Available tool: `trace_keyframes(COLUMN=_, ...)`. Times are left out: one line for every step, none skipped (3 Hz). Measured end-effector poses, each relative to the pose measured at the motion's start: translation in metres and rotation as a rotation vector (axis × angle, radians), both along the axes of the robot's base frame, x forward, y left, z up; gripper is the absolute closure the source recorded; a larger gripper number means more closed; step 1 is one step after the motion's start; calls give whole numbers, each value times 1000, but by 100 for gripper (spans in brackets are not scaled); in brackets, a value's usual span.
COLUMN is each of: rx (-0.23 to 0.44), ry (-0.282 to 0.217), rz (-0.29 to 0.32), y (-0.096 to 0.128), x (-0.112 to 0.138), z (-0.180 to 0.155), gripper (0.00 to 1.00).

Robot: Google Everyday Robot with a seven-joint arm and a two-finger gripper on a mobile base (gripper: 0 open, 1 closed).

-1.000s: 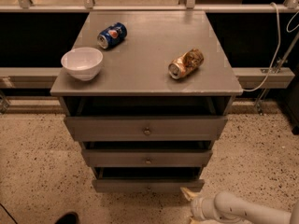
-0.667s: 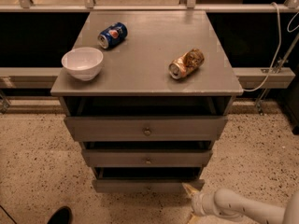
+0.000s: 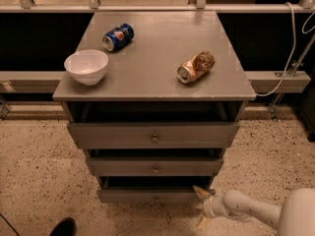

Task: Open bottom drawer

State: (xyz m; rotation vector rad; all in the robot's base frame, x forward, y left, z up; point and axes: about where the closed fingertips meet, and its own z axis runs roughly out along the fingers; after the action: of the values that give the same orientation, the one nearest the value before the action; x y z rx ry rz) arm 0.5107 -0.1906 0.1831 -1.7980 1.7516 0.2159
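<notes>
My arm (image 3: 288,215) reached in from the bottom right corner of the view, its pale forearm running leftward to a ringed wrist (image 3: 217,208). The gripper (image 3: 201,208) sat low at its end, pointing left. Its two tan fingers (image 3: 202,191) were spread apart, one above the other.

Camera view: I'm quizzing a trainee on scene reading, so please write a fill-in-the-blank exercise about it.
The gripper, jaws open, sits by the ___ end of the bottom drawer front.
The bowl on the cabinet top is ___ in colour.
The blue can and the crushed can both lie on their ___.
Missing words: right; white; sides.
</notes>
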Motion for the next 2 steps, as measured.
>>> trace_keyframes(rx=-14, ry=-9, rz=10, y=3, x=19, z=-5, gripper=0)
trace_keyframes(rx=-13, ry=0, rz=15, y=6, x=36, z=-15, gripper=8)
